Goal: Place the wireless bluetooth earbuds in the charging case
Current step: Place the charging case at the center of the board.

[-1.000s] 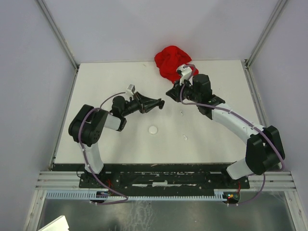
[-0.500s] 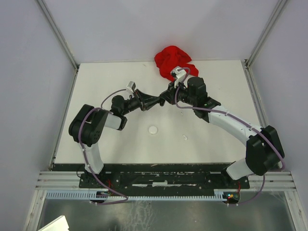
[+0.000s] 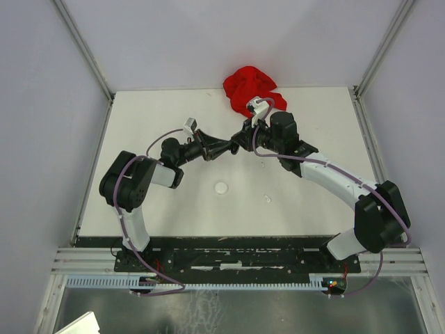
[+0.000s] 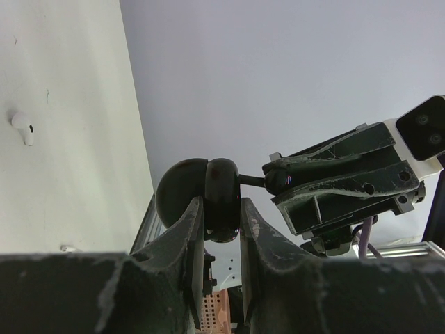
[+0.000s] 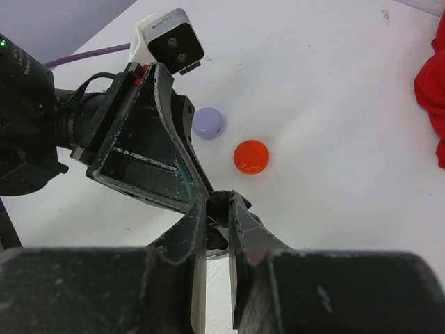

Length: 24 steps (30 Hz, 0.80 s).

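The two arms met tip to tip above the middle of the white tabletop (image 3: 153,115). The left gripper (image 3: 224,147) was clamped shut on a round black charging case (image 4: 182,189), holding it clear of the surface. Seen from the left wrist, the case showed two domed halves side by side between the fingers, and I could not see what lay inside.

The right gripper (image 3: 241,141) was pinched nearly closed on a small black earbud (image 4: 252,181). Its thin stem reached across to the right side of the case.

Down on the tabletop, past the left gripper as the right wrist saw it, sat two closed discs. One was a lilac disc (image 5: 208,122) and the other a red disc (image 5: 251,156), near each other but not touching. A white disc (image 3: 221,187) lay nearer the arm bases. To its right a white earbud (image 3: 268,198) lay loose on the surface, well apart from the black case. A crumpled red cloth (image 3: 250,89) sat at the far edge.

The left wrist carried a white camera block (image 5: 170,42). Any print on it was too small for me to read.
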{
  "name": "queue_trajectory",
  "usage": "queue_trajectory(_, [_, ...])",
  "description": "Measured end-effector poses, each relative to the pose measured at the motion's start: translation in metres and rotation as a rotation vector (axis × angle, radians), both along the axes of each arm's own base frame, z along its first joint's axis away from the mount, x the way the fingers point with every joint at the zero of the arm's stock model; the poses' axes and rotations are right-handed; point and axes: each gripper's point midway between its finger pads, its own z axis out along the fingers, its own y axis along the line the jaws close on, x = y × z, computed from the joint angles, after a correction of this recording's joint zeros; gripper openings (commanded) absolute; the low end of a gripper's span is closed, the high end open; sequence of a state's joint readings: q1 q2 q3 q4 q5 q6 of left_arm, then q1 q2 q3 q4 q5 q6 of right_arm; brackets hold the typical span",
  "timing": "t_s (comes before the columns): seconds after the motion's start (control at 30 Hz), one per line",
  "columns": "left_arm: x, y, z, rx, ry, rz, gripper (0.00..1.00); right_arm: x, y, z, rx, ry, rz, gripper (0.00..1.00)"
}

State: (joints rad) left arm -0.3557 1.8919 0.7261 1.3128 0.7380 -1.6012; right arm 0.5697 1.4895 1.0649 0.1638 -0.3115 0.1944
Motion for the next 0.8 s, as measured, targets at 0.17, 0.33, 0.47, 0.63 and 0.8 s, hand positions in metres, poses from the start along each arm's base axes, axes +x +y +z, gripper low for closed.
queue_trajectory(0.17, [0.001, 0.000, 0.002, -0.003, -0.001, 0.000, 0.03, -0.001, -0.001, -0.003, -0.004, 0.005, -0.001, 0.01])
queue_trajectory(0.33, [0.003, -0.001, 0.008, -0.011, -0.015, 0.000, 0.03, -0.002, -0.002, -0.009, -0.012, 0.016, -0.002, 0.01])
queue_trajectory(0.47, [0.004, -0.001, 0.009, -0.012, -0.017, 0.000, 0.03, -0.003, -0.002, -0.011, -0.014, 0.020, -0.003, 0.01])
queue_trajectory(0.63, [0.004, -0.001, 0.011, -0.014, -0.022, 0.000, 0.03, -0.002, -0.004, -0.014, -0.020, 0.024, -0.009, 0.01])
queue_trajectory(0.8, [0.003, -0.001, 0.011, -0.014, -0.023, 0.000, 0.03, -0.002, -0.005, -0.016, -0.023, 0.026, -0.016, 0.15])
